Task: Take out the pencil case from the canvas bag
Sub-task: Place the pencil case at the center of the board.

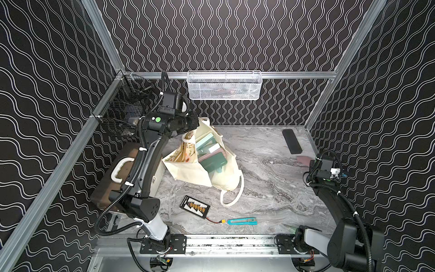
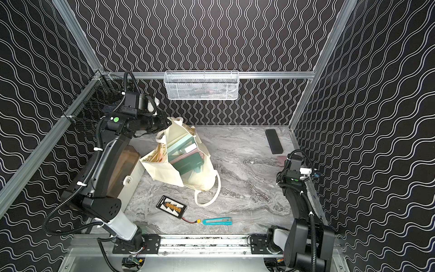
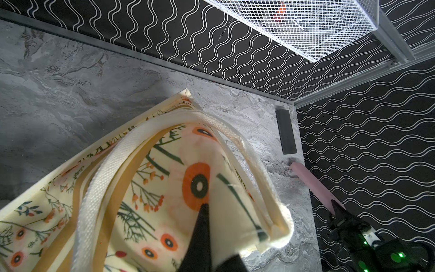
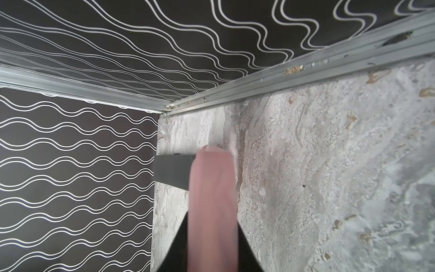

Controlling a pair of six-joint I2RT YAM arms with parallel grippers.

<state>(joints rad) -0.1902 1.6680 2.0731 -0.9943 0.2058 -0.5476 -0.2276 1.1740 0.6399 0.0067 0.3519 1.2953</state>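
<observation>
The cream canvas bag (image 1: 188, 169) with orange flowers printed on it sat on the left half of the grey marble counter (image 1: 270, 188), and its mouth gaped open toward the top views. Some dark green and pale green boxes (image 1: 211, 160) showed inside it. One white loop handle (image 1: 231, 195) of the bag hung down onto the counter at the front. The left claw (image 1: 195, 121) was closed tight and pinched the far rim of the bag; the left wrist view showed one black finger (image 3: 203, 223) pressed on the flowery cloth. The long pink pencil case (image 4: 213, 188) was out of the bag, far over by the right wall. The right claw (image 4: 211, 240) was closed on it, with a black finger on each side. The far end of the case was just beside a flat black bar (image 1: 292, 141) in the back right corner, and I could not tell if it touched the counter. Near the front lay a small black board with orange plugs (image 1: 195, 206) and a blue-green cutter knife (image 1: 242, 221). A brown box with a white handle (image 1: 117, 169) stood at the left under the left arm. A white wire basket (image 1: 224, 86) hung on the back rail.
</observation>
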